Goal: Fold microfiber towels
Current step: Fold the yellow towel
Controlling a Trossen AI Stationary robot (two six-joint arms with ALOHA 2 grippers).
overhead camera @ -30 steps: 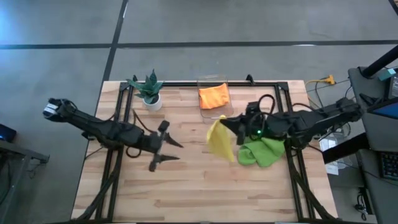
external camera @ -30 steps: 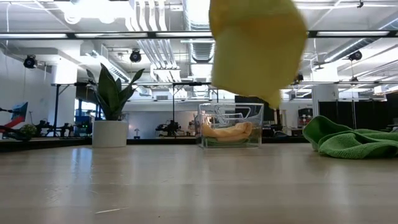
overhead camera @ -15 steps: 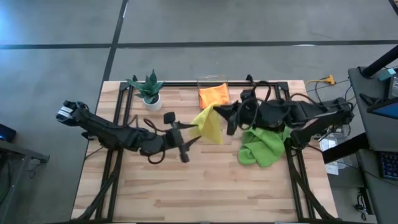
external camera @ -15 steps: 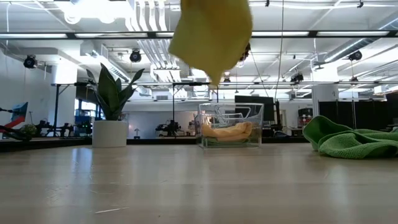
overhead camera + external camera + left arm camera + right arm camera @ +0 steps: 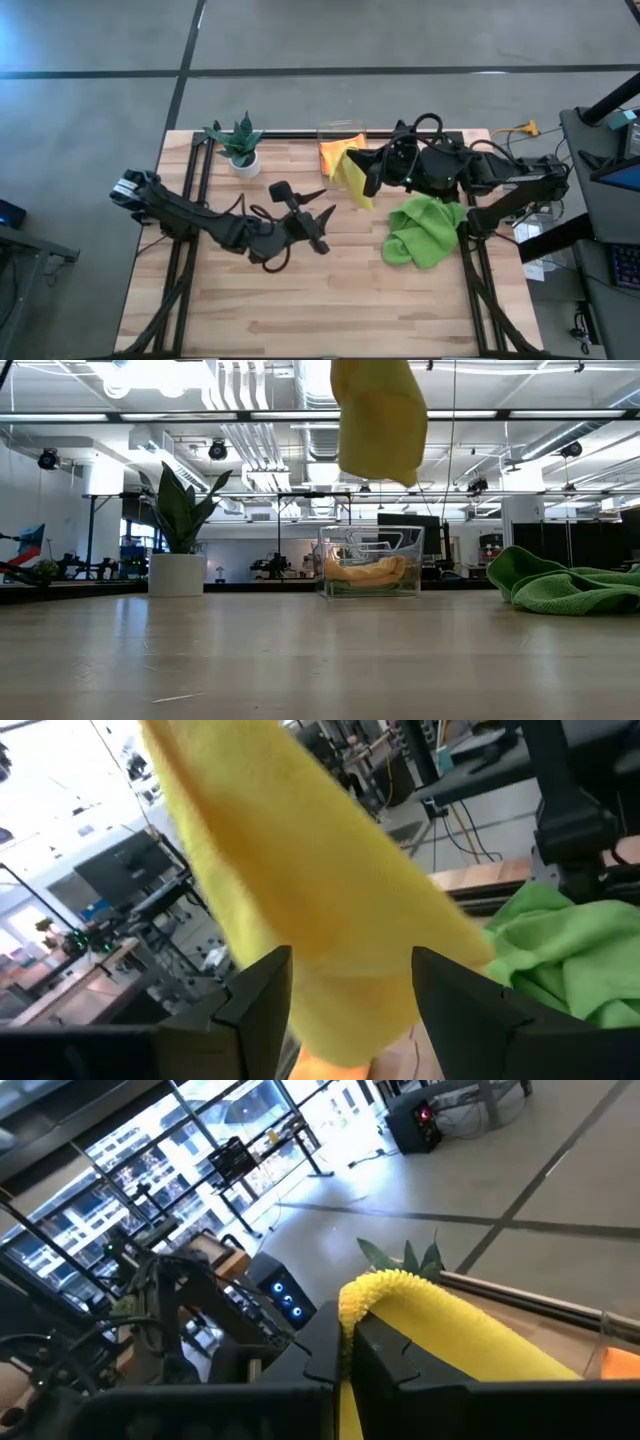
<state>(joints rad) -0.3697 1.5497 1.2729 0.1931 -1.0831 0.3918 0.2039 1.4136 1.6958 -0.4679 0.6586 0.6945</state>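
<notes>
While the soft yellow microfiber towel hangs in the air, the views read as follows.

High view, right arm: right gripper (image 5: 362,172) sits over the far middle of the light wooden table (image 5: 300,300), fingers clamped shut on the yellow microfiber towel (image 5: 351,177), which droops beside the clear plastic bin (image 5: 343,131).
High view, left arm: left gripper (image 5: 322,203) lies over the table's middle, left of the hanging towel, fingers spread partly apart and empty.
High view, other cloths: folded orange microfiber towel (image 5: 329,152) rests in the bin at the far edge; crumpled lime green microfiber cloth heap (image 5: 421,231) lies on the table's right side, under the right arm.
High view, plant: small green potted plant in a white pot (image 5: 242,146) stands at the far left corner.

Low view, towel: the yellow towel (image 5: 379,418) dangles clear above the tabletop, its top cut off by the frame.
Low view, table: bin (image 5: 370,564) with the orange towel (image 5: 366,571) far centre, green heap (image 5: 562,586) right, plant (image 5: 178,545) left.

Left wrist view: two dark fingers (image 5: 258,998) stand apart, the yellow towel (image 5: 300,880) hanging just beyond them; whether it touches them cannot be told. Green heap (image 5: 560,945) lies farther off.

Right wrist view: dark fingers (image 5: 385,1355) pinch a rolled edge of the yellow towel (image 5: 450,1325).
</notes>
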